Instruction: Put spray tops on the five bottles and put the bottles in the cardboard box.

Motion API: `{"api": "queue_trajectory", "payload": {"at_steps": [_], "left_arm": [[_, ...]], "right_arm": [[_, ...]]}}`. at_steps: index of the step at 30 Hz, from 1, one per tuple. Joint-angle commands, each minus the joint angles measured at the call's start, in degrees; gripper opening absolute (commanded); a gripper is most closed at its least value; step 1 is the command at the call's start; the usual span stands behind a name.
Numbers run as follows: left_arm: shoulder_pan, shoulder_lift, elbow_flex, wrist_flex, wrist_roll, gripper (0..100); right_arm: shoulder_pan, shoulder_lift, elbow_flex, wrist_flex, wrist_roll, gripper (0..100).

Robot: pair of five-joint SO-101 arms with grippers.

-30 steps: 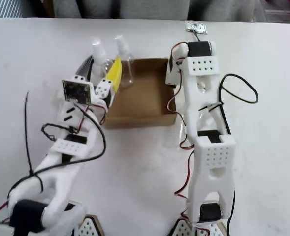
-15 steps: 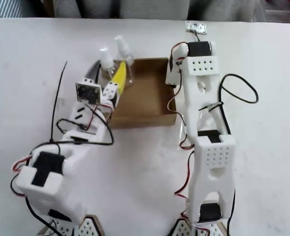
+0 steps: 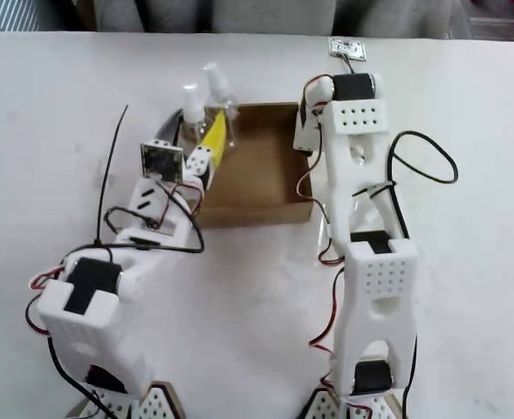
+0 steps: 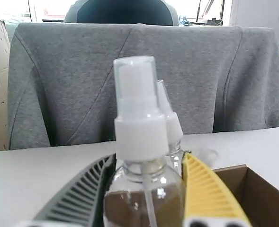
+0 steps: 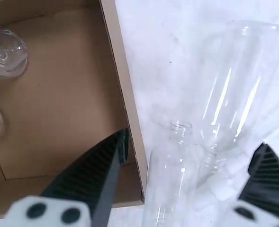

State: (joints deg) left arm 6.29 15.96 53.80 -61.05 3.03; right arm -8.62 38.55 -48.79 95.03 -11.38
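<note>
held bottle (image 4: 140, 189) with a spray top (image 4: 136, 113) on it sits upright in your left gripper (image 4: 148, 163), grey and yellow fingers clamped on its body. in the high view it's at the far left corner of the cardboard box (image 3: 257, 188), right at the left wall. can't tell from here if it's inside the wall or just outside.

second bottle (image 3: 219, 103), also topped, stands just beside it at the same corner and looks to be inside the box.

your right gripper (image 5: 193, 144) hangs over the table (image 5: 177, 42) just outside the box's other side wall, fingers spread wide, gripping nothing. between those fingers there's an open-necked bottle (image 5: 168, 184) with no top. a larger clear bottle (image 5: 234, 80) is close against it. its neck end is hard to read, probably bare too.

two round clear shapes (image 5: 4, 52) at the edge of the box floor in the right wrist view are likely the topped pair seen from above.

progress call: two bottles topped, one boxed, one about to go in. at least two need tops and boxing, so you're under halfway.
</note>
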Motion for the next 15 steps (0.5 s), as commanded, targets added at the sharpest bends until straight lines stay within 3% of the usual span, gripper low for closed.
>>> {"api": "queue_trajectory", "payload": {"at_steps": [1,7,15], "left_arm": [[-0.4,-0.31,-3.43,0.18,0.18,13],[-0.57,-0.31,-7.21,7.91,0.44,13],[-0.48,-0.22,-8.09,7.74,0.44,13]], "right_arm": [[0.57,-3.21,-2.29,0.13,0.44,36.6],[0.57,-3.21,-2.29,0.13,0.44,36.6],[1.19,-3.21,-2.2,-0.66,0.44,36.6]]}}
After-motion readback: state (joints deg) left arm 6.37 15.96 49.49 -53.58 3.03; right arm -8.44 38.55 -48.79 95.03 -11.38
